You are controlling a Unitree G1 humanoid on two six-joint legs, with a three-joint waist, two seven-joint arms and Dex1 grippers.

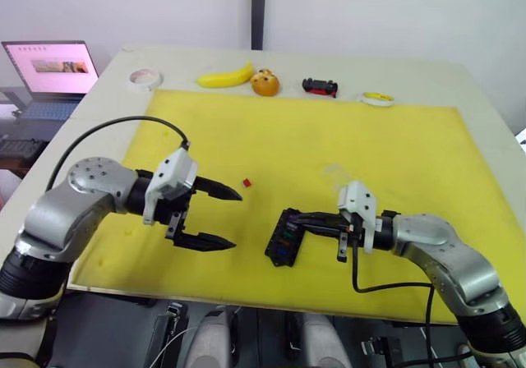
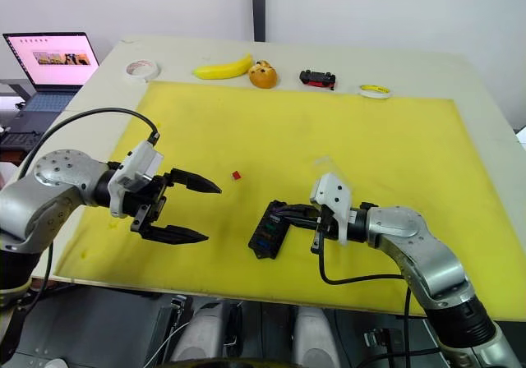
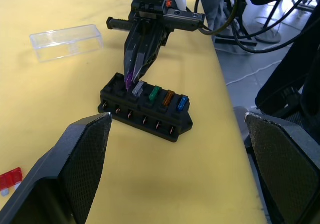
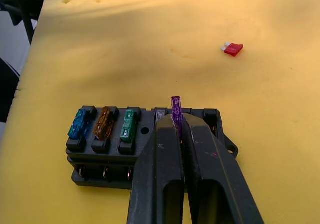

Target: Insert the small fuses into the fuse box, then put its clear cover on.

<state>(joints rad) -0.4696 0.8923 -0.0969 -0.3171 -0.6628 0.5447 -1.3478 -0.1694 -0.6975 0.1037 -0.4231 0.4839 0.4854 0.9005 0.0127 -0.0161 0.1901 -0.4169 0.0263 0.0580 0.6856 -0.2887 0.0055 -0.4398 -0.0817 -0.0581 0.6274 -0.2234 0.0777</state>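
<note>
Black fuse box [image 4: 150, 144] of moulded plastic, a squat rectangular block with slotted top and small metal tabs along its side, lying on the soft yellow foam mat [image 1: 345, 146] toward the near edge. Seated in one row: blue fuse [image 4: 79, 124], amber fuse [image 4: 104, 123], green fuse [image 4: 129, 125] and a grey fuse [image 3: 137, 88], all small translucent plastic chips. Right gripper [image 4: 176, 121] over the box's end slots, its two tapered black fingers pressed together on a thin translucent purple fuse [image 4: 175, 106], held upright above the slots; hard to tell whether the blade tips have entered a slot. Red fuse [image 1: 246, 182] loose on the mat, apart from the box, between the two arms. Clear cover [image 3: 66, 42], a glossy transparent rectangular tray shape, resting on the mat just beyond the box on its far side, barely visible from the head views. Left gripper [image 1: 217, 217] well to the left of the box, textured black fingers spread wide, holding nothing, hovering above the mat near the red fuse.
</note>
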